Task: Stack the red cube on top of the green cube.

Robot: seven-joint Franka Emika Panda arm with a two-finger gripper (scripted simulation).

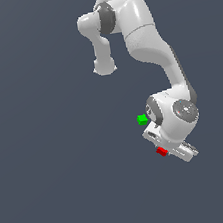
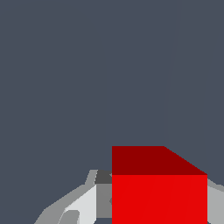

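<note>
The red cube (image 1: 162, 151) sits between the fingers of my gripper (image 1: 165, 153), under the white hand. In the wrist view the red cube (image 2: 159, 192) fills the lower part of the picture, and the grey fingers (image 2: 83, 205) press against it on both sides, so my gripper (image 2: 159, 210) is shut on it. The green cube (image 1: 142, 119) lies apart from the red one, toward the exterior view's upper left, right beside the arm's wrist housing. The green cube does not show in the wrist view.
The surface (image 1: 53, 183) is plain dark grey-blue with no other objects in view. The white arm (image 1: 142, 33) reaches in from the top of the exterior view and bends down over both cubes.
</note>
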